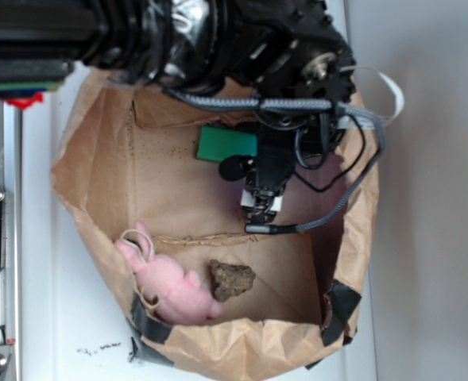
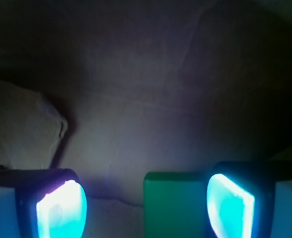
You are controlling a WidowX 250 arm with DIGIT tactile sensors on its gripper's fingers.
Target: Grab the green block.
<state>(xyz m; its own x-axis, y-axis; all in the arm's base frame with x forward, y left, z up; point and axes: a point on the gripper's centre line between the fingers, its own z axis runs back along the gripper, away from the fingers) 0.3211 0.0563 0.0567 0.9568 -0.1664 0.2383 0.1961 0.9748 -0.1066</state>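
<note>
Green block (image 1: 226, 144) lies flat on the floor of the brown paper bag (image 1: 98, 159), near the back wall, partly hidden under the arm in the exterior view. In the wrist view the gripper (image 2: 146, 208) has its two glowing fingers (image 2: 61, 210) apart, and the block sits between them, closer to the right finger and maybe touching it; I cannot tell for sure. I judge the block to be stiff, light and smooth, so it could slip. It seems best to pinch it across the short width, on the two long side faces, near the middle. Pink plush toy (image 1: 170, 286) and brown rock (image 1: 232, 279) lie well apart from it.
</note>
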